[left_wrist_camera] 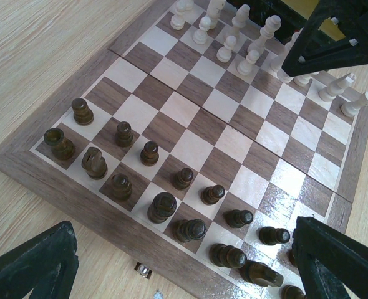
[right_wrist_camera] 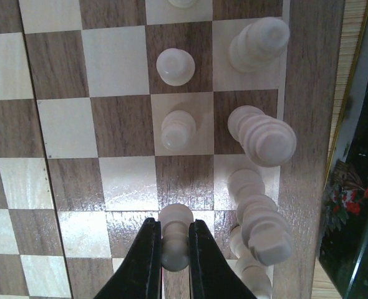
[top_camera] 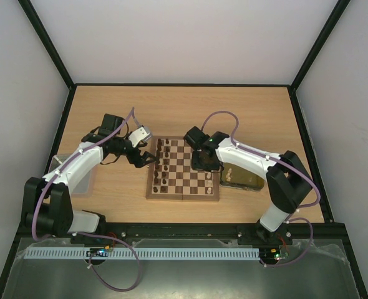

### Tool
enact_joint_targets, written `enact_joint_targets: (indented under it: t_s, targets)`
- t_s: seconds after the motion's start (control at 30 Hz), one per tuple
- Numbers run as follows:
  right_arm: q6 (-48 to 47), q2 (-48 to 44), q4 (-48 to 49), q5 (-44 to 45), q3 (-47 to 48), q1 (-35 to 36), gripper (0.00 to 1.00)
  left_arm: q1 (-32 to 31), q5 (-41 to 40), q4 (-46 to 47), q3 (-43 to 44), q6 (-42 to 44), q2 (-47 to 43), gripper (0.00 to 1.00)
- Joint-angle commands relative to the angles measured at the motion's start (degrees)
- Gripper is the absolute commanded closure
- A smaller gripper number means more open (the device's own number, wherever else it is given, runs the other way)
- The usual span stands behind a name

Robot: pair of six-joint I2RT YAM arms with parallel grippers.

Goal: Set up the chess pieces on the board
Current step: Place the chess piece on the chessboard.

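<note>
The board lies mid-table. Dark chess pieces stand in two rows along its left side. Pale pieces line the right side. My left gripper hangs open over the board's left rim, with nothing between its fingers. My right gripper is shut on a pale pawn just above a square in the second row from the right rim. More pale pieces stand close beside it.
A yellowish tray with a few pale pieces in it sits against the board's right edge, also seen in the right wrist view. A clear container rests at the table's left. Black frame posts and white walls enclose the table.
</note>
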Motion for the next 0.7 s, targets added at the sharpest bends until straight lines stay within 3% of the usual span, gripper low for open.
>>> enact_joint_targets:
  t_s: [0.0,0.67]
  targets:
    - [-0.55,0.87,0.62,1.26,-0.75,-0.69,0.97,0.14,0.91,-0.25,0.04,0.88,0.81,0.07]
    - [-1.2,3.0,2.06,0.68,-0.99,-1.69,0.96,0.12,0.95,-0.15,-0.09,1.14,1.14,0.07]
